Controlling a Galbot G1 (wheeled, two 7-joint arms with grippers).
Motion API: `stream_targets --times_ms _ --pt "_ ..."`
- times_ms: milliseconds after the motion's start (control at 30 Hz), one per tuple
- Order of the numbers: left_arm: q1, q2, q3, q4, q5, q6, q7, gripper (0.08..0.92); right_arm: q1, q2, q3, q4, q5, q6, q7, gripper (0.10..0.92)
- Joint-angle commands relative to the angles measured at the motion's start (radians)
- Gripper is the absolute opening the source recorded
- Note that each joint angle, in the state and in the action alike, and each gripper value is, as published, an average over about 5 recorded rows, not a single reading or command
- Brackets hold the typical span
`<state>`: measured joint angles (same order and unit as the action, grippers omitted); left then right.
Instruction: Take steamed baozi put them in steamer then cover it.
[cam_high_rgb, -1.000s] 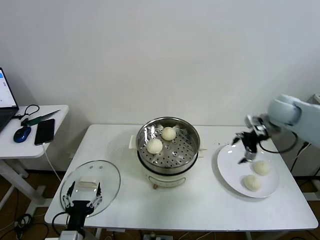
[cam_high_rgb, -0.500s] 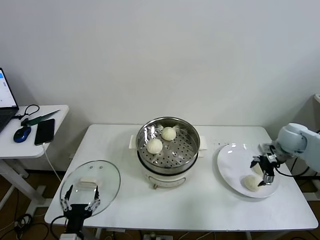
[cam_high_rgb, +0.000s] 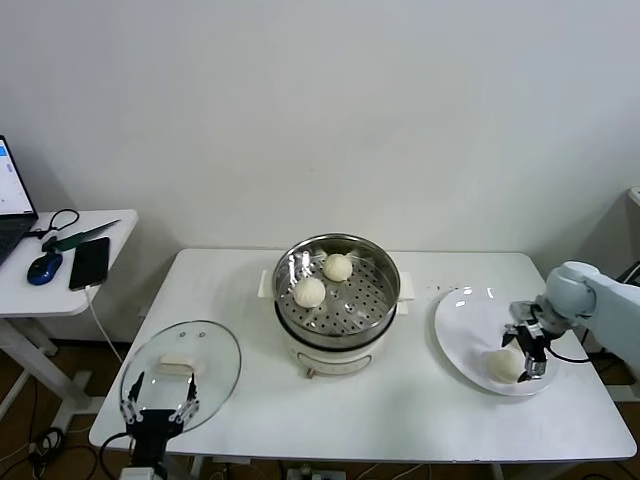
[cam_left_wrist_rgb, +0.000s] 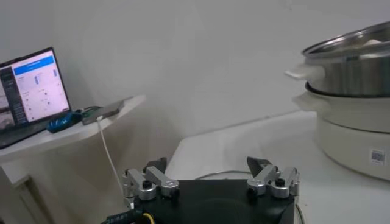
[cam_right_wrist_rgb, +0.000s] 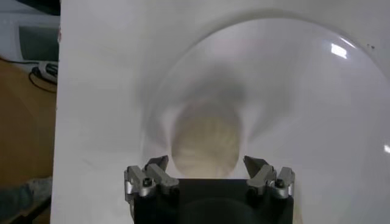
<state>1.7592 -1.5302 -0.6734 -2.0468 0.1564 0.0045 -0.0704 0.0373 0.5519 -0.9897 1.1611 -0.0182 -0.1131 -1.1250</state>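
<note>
The steamer (cam_high_rgb: 337, 318) stands mid-table with two baozi (cam_high_rgb: 338, 267) (cam_high_rgb: 309, 292) on its tray. The white plate (cam_high_rgb: 470, 335) lies to its right with one baozi (cam_high_rgb: 504, 364) showing; a second one there is hidden. My right gripper (cam_high_rgb: 528, 350) is low over the plate, right beside that baozi. In the right wrist view the gripper (cam_right_wrist_rgb: 206, 163) is open, with a baozi (cam_right_wrist_rgb: 205, 143) just ahead between its fingertips, not gripped. The glass cover (cam_high_rgb: 205, 350) lies flat at the front left. My left gripper (cam_high_rgb: 158, 415) is open and empty at the cover's near edge.
A side table (cam_high_rgb: 115, 235) at the left holds a phone (cam_high_rgb: 88, 262), a mouse (cam_high_rgb: 44, 268) and a laptop (cam_left_wrist_rgb: 30, 91). The plate lies near the table's right edge. The steamer's side also shows in the left wrist view (cam_left_wrist_rgb: 353, 115).
My right gripper has swung from above the plate's far side down and forward onto the plate, ending at the baozi. The left gripper has sunk slightly. The cover and steamer have not moved.
</note>
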Motion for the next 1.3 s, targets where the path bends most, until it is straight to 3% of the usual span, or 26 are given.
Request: stream_targets --times_ms 33,167,333,533,933,1300 --pt "0.0 0.0 -0.001 0.003 0.002 0.0 0.0 0.823 -0.042 0.043 0.038 -0.039 -0.032 0.011 -0.013 0.823" --pt "0.002 0.0 -0.003 0.003 0.002 0.0 0.0 0.823 -0.037 0.044 0.035 -0.041 -0.031 0.017 -0.027 0.808" --pt "0.004 -0.001 -0.002 0.004 0.002 -0.001 0.0 0.823 -0.014 0.043 0.014 -0.04 -0.021 0.023 -0.039 0.716" --pt "0.004 0.0 -0.001 0.004 0.001 -0.002 0.0 0.823 0.078 0.043 -0.041 -0.039 0.009 0.055 -0.049 0.672" --pt "0.005 0.005 0.004 0.005 0.003 0.001 0.002 0.823 0.563 0.182 -0.267 -0.018 -0.111 0.495 -0.15 0.669" --pt "-0.002 0.005 0.019 0.004 0.016 0.007 0.006 0.823 0.77 0.383 -0.354 0.121 -0.091 0.675 -0.131 0.67"
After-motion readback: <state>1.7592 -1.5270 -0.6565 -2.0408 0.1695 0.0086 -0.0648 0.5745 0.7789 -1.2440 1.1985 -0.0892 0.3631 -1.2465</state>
